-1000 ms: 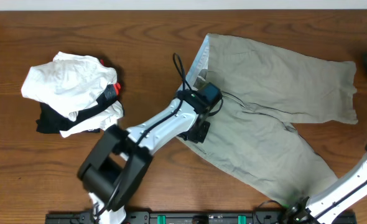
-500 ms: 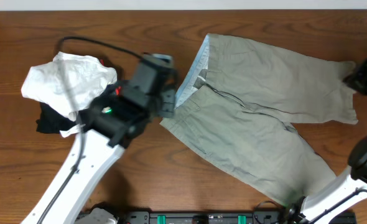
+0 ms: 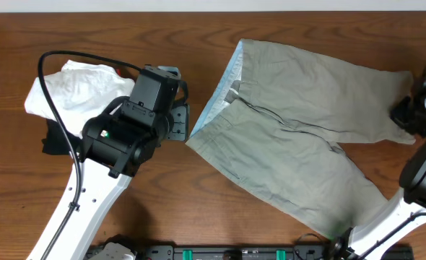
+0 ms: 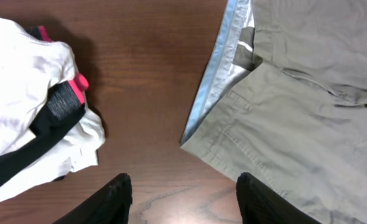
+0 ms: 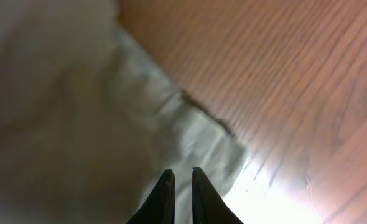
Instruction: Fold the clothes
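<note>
White and black garments (image 3: pixel 72 97) with a red bit lie heaped at nine o'clock on the brown wooden surface (image 3: pixel 198 43), beside the left tool (image 4: pixel 183 186), which hangs released over bare wood. Khaki shorts (image 3: pixel 307 123) sprawl flat from centre to three o'clock, where the right tool (image 5: pixel 179 177) sits nearly clenched at their edge. Whether it pinches cloth is too blurred to tell.

Shorts (image 3: pixel 307 137): khaki grey-green, plain; no pattern is seen.
Inner waistband (image 4: pixel 214 68): pale blue, recorded along the edge.
Garment pile (image 3: pixel 68 94): white and black, with a red-pink bit noted.
Table (image 3: pixel 170 202): dark brown, streaked with wood grain.
</note>
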You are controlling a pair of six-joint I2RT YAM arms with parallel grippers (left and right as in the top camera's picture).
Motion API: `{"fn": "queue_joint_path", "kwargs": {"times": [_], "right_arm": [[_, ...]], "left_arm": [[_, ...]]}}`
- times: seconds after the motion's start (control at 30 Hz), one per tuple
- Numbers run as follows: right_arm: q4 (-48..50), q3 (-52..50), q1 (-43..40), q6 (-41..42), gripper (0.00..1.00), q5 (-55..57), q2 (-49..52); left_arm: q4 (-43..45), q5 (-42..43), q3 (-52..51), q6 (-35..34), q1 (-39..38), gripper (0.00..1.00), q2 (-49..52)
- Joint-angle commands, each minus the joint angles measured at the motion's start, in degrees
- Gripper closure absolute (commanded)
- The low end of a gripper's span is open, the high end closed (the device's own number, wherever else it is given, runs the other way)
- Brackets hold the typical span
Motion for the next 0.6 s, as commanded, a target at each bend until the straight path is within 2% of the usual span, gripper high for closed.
{"fn": "queue_joint_path", "kwargs": {"times": [0.0, 0.13, 0.33, 0.5, 0.57], "right_arm": [[1.9, -3.5, -2.5, 1.2, 0.93, -5.4, 0.3], [7.3, -8.3, -4.9, -3.6, 0.96, -16.9, 0.3], [8.2, -9.7, -9.0, 0.2, 0.99, -1.6, 0.1], [7.9, -6.0, -12.3, -3.8, 0.98, -17.0, -0.3], [7.4, -4.7, -12.5, -5.8, 0.92, -22.6, -0.3]], "left_arm": [[-0.2, -0.9, 0.0, 1.3, 0.3, 0.42, -0.2], [-0.2, -0.9, 0.0, 1.6, 0.3, 0.42, -0.2], [-0.5, -1.3, -0.1, 1.8, 0.3, 0.41, -0.2], [0.1, -1.3, -0.2, 1.7, 0.3, 0.4, 0.1], [0.5, -0.8, -0.2, 2.0, 0.3, 0.4, 0.8]]}}
